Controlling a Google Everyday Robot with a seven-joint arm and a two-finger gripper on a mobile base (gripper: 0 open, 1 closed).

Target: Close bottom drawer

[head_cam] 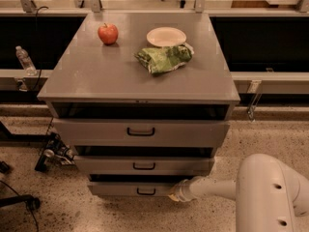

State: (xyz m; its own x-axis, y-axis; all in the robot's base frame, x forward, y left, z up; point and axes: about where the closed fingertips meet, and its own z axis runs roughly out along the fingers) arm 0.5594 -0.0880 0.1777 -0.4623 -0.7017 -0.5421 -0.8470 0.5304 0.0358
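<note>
Dim, warm overhead lt; jaws at bottom drawer.
</note>
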